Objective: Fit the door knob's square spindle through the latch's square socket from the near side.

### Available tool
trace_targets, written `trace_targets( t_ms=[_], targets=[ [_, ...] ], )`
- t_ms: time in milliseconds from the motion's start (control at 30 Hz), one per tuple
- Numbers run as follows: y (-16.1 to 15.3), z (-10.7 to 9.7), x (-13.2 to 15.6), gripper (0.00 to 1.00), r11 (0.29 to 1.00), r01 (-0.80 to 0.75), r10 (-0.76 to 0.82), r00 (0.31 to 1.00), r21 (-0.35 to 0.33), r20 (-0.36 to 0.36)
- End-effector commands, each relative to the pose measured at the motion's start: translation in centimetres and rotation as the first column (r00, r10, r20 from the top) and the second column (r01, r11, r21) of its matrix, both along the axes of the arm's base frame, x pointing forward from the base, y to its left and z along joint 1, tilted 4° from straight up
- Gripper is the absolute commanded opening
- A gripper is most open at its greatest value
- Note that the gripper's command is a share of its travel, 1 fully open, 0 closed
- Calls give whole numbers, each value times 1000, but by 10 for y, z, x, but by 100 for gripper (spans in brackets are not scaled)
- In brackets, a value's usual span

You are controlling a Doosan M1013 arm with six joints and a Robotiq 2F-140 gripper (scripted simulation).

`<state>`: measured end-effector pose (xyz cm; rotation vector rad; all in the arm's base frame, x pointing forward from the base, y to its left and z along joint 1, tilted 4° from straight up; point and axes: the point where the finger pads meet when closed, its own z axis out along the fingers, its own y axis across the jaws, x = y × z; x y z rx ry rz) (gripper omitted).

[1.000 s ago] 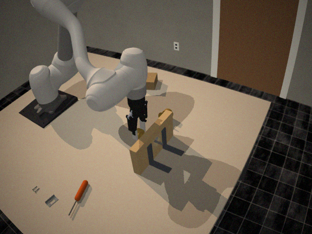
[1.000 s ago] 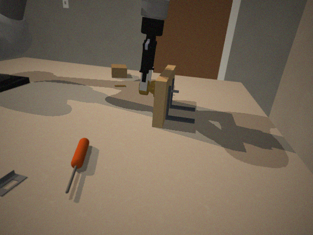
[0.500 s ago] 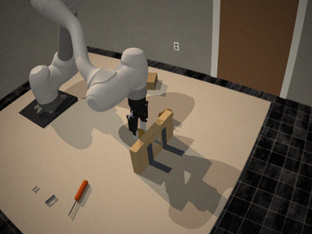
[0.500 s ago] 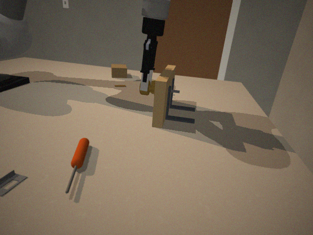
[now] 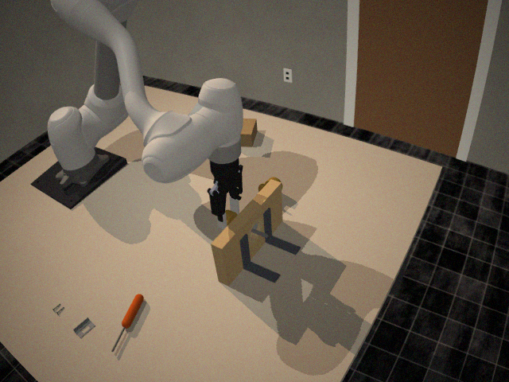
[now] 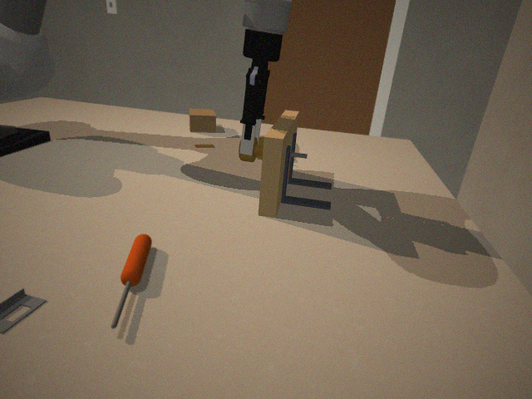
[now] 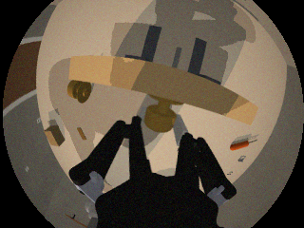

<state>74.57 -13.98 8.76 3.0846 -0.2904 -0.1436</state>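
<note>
An upright wooden panel (image 5: 246, 230) stands on dark brackets (image 5: 262, 247) in the middle of the table. The brass door knob sits against the panel's robot-facing side, and its grey spindle (image 6: 300, 155) sticks out of the far side. My gripper (image 6: 248, 144) hangs down from above and is shut on the door knob. In the wrist view the knob (image 7: 159, 116) lies between my fingertips, right at the panel (image 7: 159, 83). A second brass round piece (image 7: 79, 90) (image 5: 273, 179) shows at the panel's far end. The round plate's contact with the wood is hidden.
An orange-handled screwdriver (image 5: 130, 312) lies at the front left, beside a small metal plate (image 5: 83, 327) and two tiny metal pieces (image 5: 58, 309). A small wooden block (image 5: 248, 131) sits behind my arm. The robot base (image 5: 78, 174) is at the left.
</note>
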Motion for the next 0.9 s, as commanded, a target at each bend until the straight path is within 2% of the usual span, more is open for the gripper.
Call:
trace_targets(
  t_ms=[0,867],
  targets=[
    [2,1,2,42,1000,-5,5,1000,3,-3],
    [1,1,7,42,1000,-6,6,1000,4,-3]
  ],
)
